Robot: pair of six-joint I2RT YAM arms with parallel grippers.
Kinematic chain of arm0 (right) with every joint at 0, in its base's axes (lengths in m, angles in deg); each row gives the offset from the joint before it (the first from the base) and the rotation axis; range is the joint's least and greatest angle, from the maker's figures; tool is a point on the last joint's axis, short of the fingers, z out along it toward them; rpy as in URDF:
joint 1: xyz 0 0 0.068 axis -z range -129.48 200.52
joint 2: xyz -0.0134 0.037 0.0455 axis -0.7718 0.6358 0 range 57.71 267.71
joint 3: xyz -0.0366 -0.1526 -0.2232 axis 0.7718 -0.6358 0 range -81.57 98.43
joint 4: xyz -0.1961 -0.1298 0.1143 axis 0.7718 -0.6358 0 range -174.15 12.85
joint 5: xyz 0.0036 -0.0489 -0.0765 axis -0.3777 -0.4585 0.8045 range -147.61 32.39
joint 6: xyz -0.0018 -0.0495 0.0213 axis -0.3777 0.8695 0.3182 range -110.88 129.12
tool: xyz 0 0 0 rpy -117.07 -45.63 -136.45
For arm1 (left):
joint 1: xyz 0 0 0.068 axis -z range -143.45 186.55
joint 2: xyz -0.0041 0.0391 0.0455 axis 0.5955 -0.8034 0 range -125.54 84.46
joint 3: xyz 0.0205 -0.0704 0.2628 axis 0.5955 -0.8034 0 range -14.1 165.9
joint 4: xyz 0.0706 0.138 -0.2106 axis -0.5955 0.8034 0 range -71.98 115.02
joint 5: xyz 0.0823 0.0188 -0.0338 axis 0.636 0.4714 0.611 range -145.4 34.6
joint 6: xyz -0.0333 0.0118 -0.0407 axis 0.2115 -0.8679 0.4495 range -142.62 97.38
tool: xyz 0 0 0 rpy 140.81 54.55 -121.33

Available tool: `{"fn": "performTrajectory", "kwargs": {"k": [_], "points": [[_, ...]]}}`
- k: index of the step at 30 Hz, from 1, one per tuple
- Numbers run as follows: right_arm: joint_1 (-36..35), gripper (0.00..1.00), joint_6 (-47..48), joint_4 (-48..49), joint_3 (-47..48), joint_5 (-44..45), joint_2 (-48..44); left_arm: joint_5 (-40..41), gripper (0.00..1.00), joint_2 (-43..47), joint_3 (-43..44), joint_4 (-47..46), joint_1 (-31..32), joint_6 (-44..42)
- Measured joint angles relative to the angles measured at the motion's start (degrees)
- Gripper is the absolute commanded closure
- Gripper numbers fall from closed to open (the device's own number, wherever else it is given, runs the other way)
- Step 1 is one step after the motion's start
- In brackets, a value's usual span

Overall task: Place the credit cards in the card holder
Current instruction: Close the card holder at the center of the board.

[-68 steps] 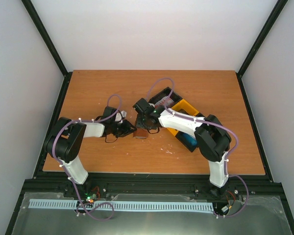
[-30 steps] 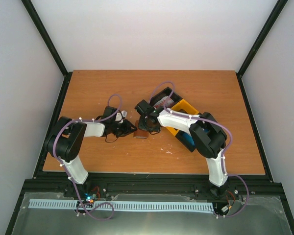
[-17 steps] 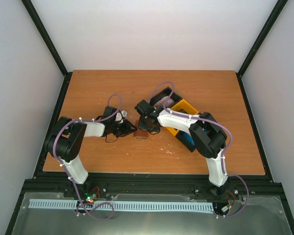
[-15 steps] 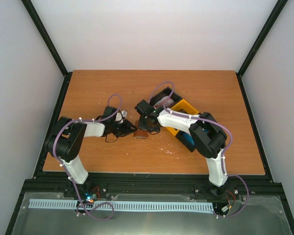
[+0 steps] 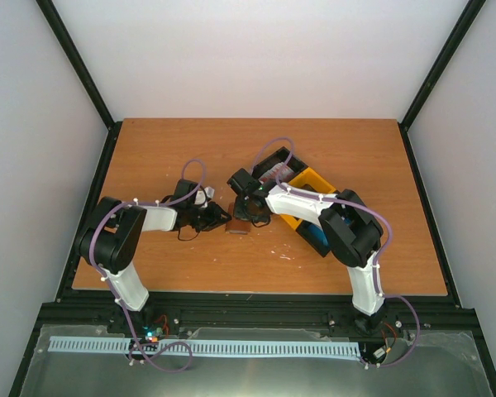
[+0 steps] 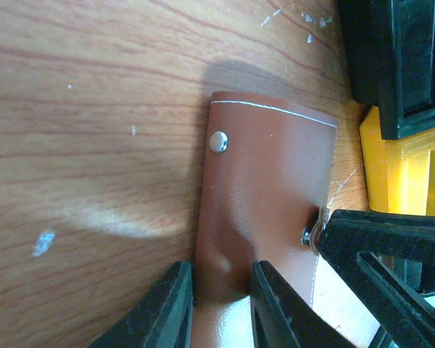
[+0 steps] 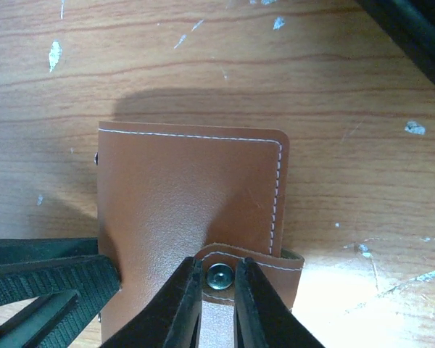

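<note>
The brown card holder lies closed on the table between both grippers. In the left wrist view it shows a silver snap stud, and my left gripper is shut on its near edge. In the right wrist view, my right gripper pinches the snap tab at the edge of the card holder. The left gripper and right gripper meet over it from either side. Red-and-white credit cards sit in the black bin; blue ones lie further right.
A black bin and a yellow bin stand just right of the card holder, partly under the right arm. They also show in the left wrist view, black and yellow. White scuffs mark the wooden table.
Since the oldest frame the right arm's elbow has drawn in to the left and its gripper has moved slightly down at the card holder. Nothing has visibly moved in the last second.
</note>
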Motion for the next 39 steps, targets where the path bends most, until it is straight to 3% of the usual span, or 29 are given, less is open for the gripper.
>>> {"fn": "performTrajectory", "kwargs": {"k": [14, 39], "points": [[0.17, 0.88, 2.93, 0.11, -0.11, -4.74, 0.02, -0.11, 0.73, -0.07, 0.07, 0.02, 0.00, 0.00], [2.36, 0.87, 4.09, 1.38, -1.31, -2.51, -1.46, -0.46, 0.74, -0.44, 0.35, -0.11, 0.00, -0.02]]}}
